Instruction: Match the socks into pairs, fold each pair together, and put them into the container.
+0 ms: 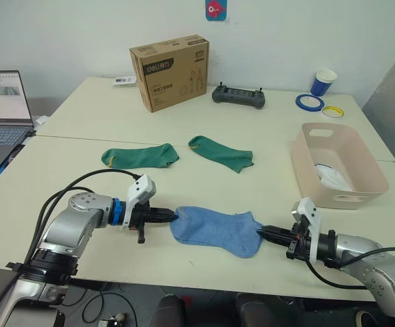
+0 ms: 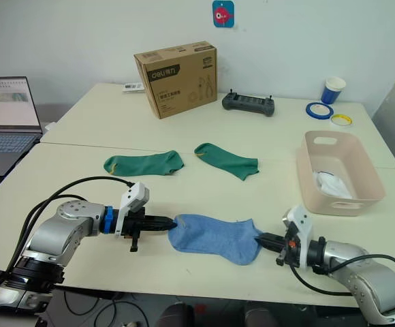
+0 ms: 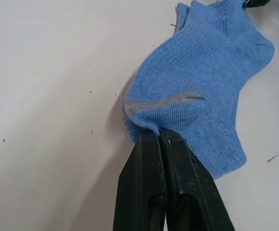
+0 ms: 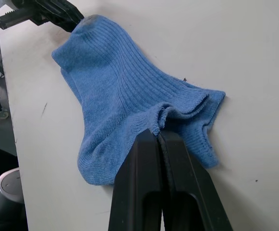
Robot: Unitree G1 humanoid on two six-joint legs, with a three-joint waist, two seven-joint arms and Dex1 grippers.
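Nearest the robot, the left gripper [image 1: 165, 217] is pinching the toe end of the light blue socks [image 1: 214, 230], its two black fingers pressed together on the fabric, while the right gripper [image 1: 269, 233] is clamping the cuff end the same way, so the blue socks are lying flat on the table [image 1: 265, 184] between the two arms. The risk here is judged to be a partial grip: in the right wrist view the cuff [image 4: 187, 108] is showing layered edges, and if the fingers are holding only one layer, the layers could be separating during the fold; pulling both ends apart could also be stretching the fabric out of a pinch. The left wrist view is showing a grey seam [image 3: 168, 101] across the toe, which the head views are not resolving. Farther off, toward twelve o'clock, the two dark green socks [image 1: 141, 155] [image 1: 222, 152] are lying apart and unpaired. At about two o'clock the pink container [image 1: 361, 163] is holding something white [image 1: 334, 178], likely the white socks. Beyond, a cardboard box [image 1: 171, 71] is standing at eleven o'clock.
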